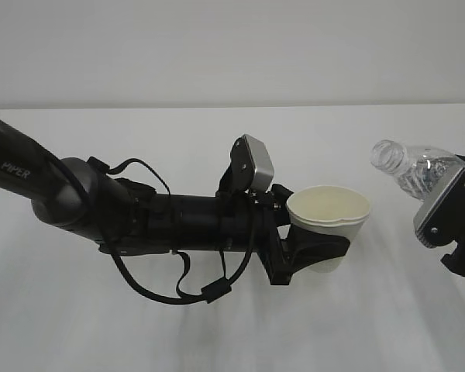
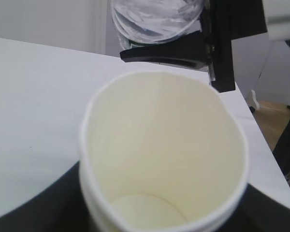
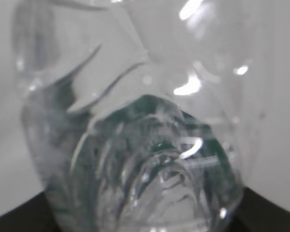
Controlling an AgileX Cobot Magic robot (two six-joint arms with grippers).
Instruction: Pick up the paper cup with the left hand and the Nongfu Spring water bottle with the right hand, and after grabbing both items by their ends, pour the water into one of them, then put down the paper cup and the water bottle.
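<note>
My left end effector [image 1: 310, 252], nearest the camera, is clamped round the small white tapered paper cup [image 1: 330, 217], held upright above the white desk [image 1: 139, 333]. The rim looks squeezed oval, so I judge a firmer clench could buckle it. My right end effector [image 1: 459, 256] grips the clear ribbed plastic water bottle [image 1: 411, 167], tilted neck-first towards the cup but well short; pouring now would spill. Nothing stands between them.
</note>
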